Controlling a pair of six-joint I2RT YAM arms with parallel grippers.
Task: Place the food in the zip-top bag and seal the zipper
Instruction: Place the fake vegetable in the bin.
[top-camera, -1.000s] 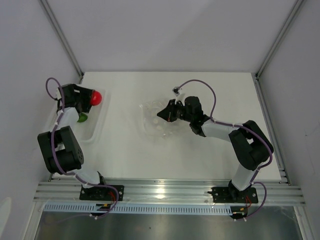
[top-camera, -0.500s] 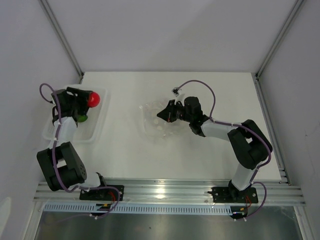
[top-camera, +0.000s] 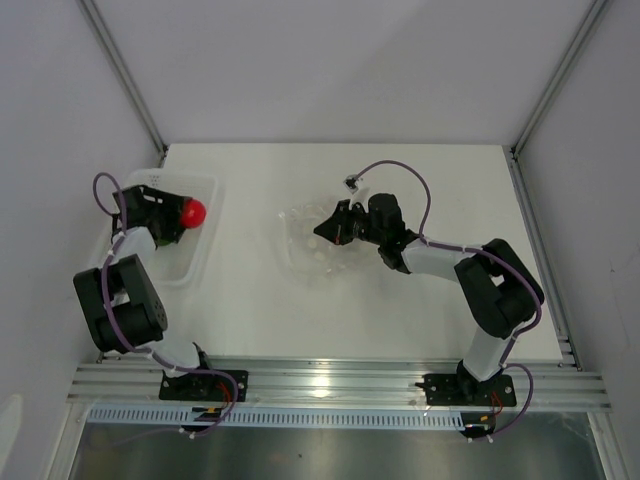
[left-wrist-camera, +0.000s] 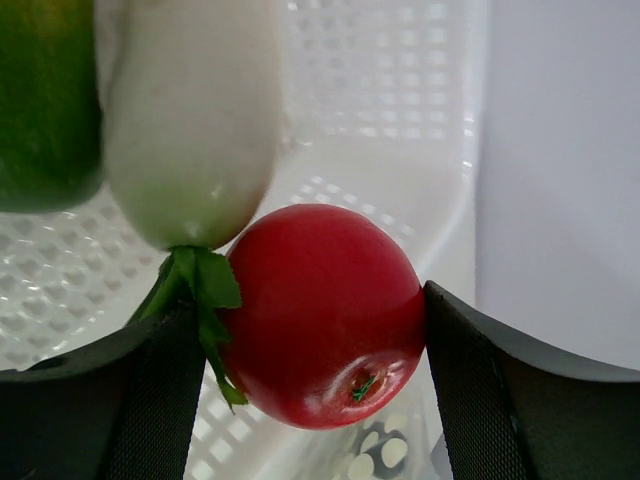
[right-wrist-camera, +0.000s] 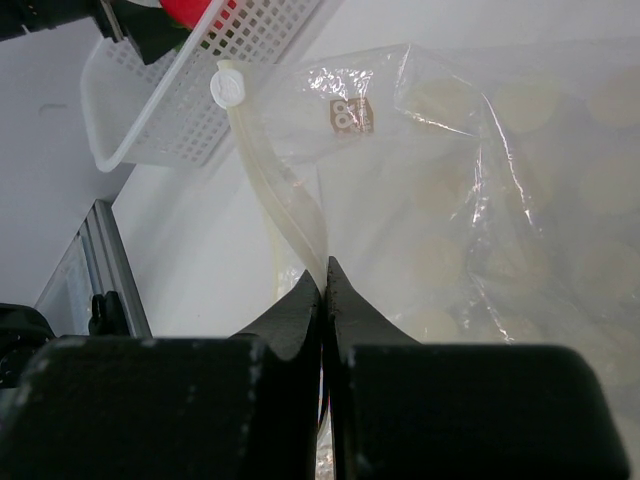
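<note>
My left gripper (top-camera: 180, 214) is shut on the red tomato (left-wrist-camera: 322, 313), also seen in the top view (top-camera: 193, 212), and holds it over the white basket (top-camera: 196, 258). The white oblong piece (left-wrist-camera: 192, 115) and a green piece (left-wrist-camera: 45, 100) lie in the basket close by. My right gripper (top-camera: 322, 229) is shut on the edge of the clear zip-top bag (top-camera: 310, 248) at mid-table, pinching its zipper strip (right-wrist-camera: 283, 215) with the jaws pressed together. The bag (right-wrist-camera: 480, 190) spreads out beyond the fingers.
The white perforated basket (right-wrist-camera: 170, 120) stands at the table's left edge next to the grey wall. Aluminium rails run along the near edge and up both back corners.
My left gripper has moved with the tomato: first a little left and towards the front over the basket, then back down and right a little. The right arm and bag have stayed still.
</note>
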